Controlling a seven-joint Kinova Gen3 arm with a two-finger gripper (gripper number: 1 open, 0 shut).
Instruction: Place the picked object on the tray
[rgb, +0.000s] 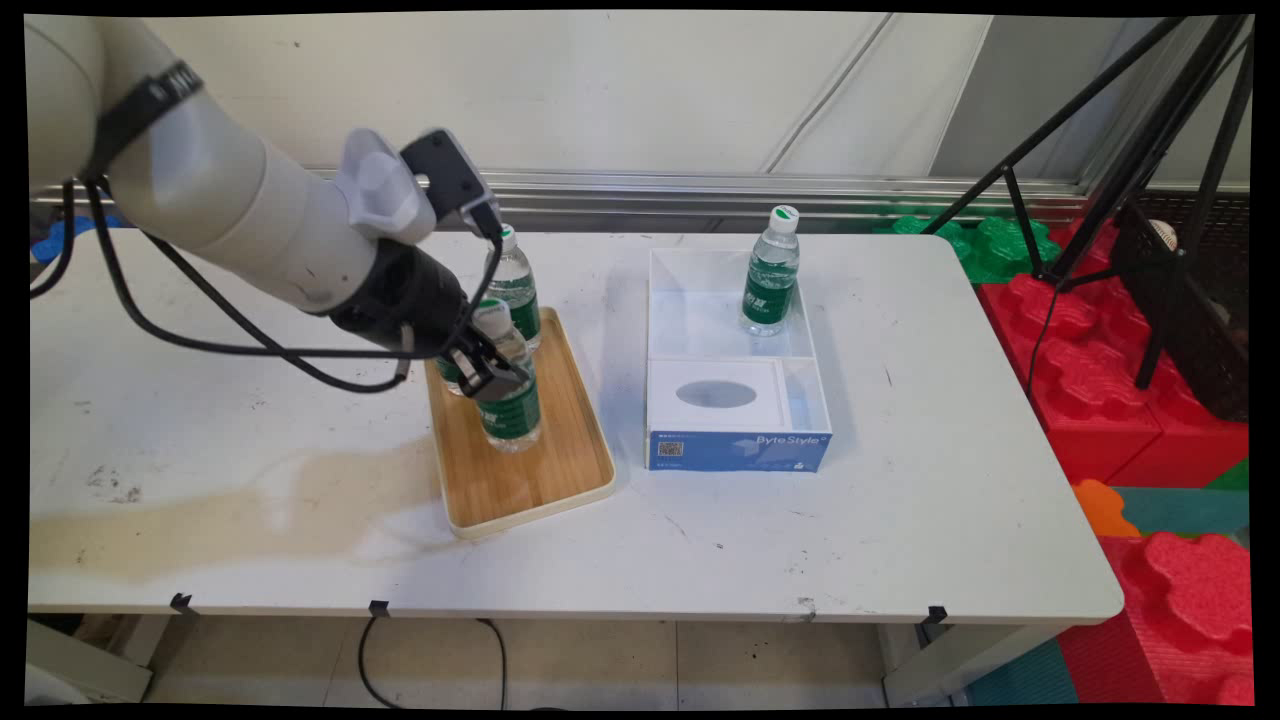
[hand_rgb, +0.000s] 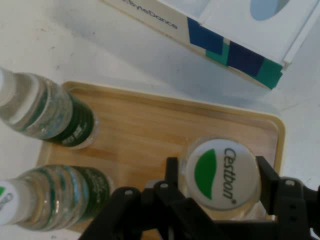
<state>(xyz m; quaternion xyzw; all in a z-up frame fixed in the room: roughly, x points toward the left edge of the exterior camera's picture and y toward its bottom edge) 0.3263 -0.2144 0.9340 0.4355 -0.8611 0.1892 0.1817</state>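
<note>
My gripper (rgb: 490, 370) is down over the wooden tray (rgb: 520, 480), shut on the neck of a clear water bottle (rgb: 510, 405) with a green label that hangs upright there. In the hand view the gripper (hand_rgb: 220, 177) has one finger on each side of that bottle's white and green cap (hand_rgb: 220, 172), tight against it. Two more bottles stand on the tray: one behind (rgb: 515, 290) and one to the left, partly hidden by the hand (rgb: 450, 372). In the hand view both lie at the left (hand_rgb: 45, 112) (hand_rgb: 55, 197).
A white and blue box (rgb: 738, 450) lies right of the tray, with another bottle (rgb: 771, 275) upright in its far compartment. Its white side (hand_rgb: 225, 50) crosses the top of the hand view. A black tripod (rgb: 1150, 150) and red foam blocks (rgb: 1100, 380) stand off the table's right.
</note>
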